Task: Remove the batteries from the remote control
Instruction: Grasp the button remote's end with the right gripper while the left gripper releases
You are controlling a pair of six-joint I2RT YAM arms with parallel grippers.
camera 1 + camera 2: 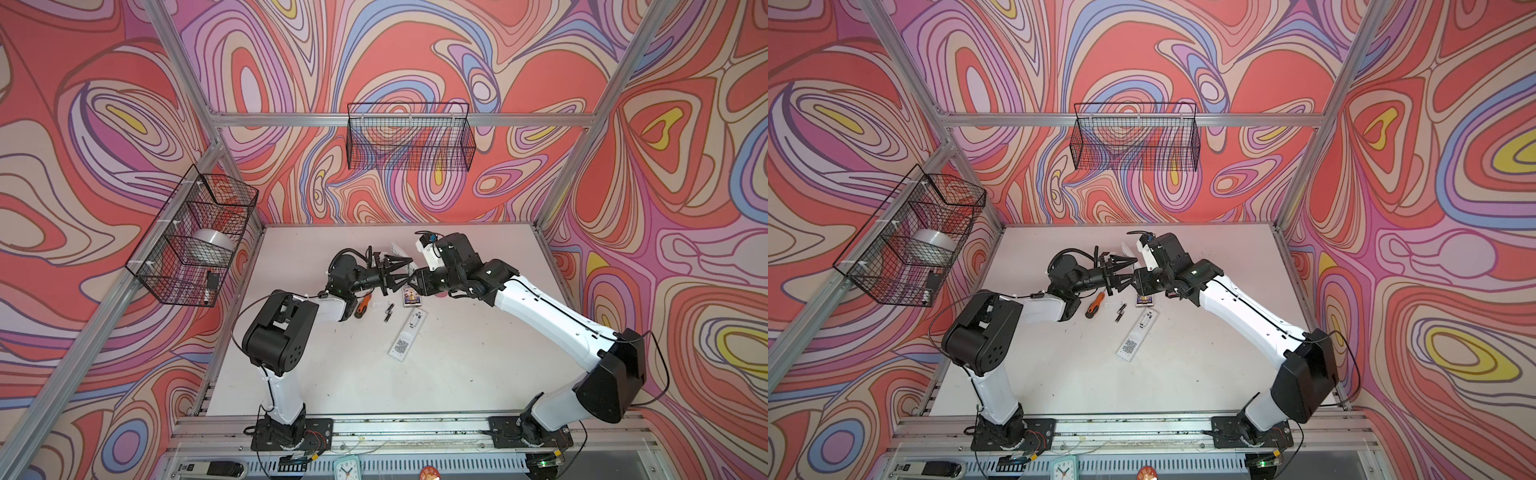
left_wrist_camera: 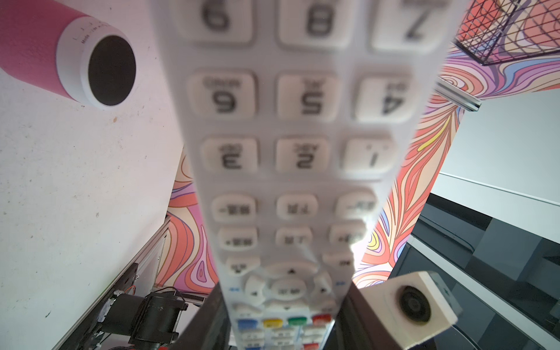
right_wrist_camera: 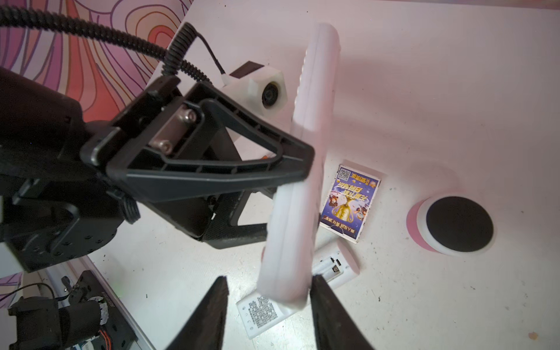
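2 batteries (image 1: 388,312) can be made out in both top views: slim dark cylinders with lighter bands, lying flat and close together on the table (image 1: 478,361), just beside the compartment end of the open remote (image 1: 409,336) but outside it. That remote is long and white and lies face down, with a square code label on its back near 1 end. Its battery bay at the opposite end is uncovered, and the right wrist view shows pale troughs with dark contacts inside. The keypad remote (image 2: 288,151), also white, has number keys and 4 coloured keys. It hangs tilted above the table, with the left gripper (image 2: 283,321) clamped across its width.
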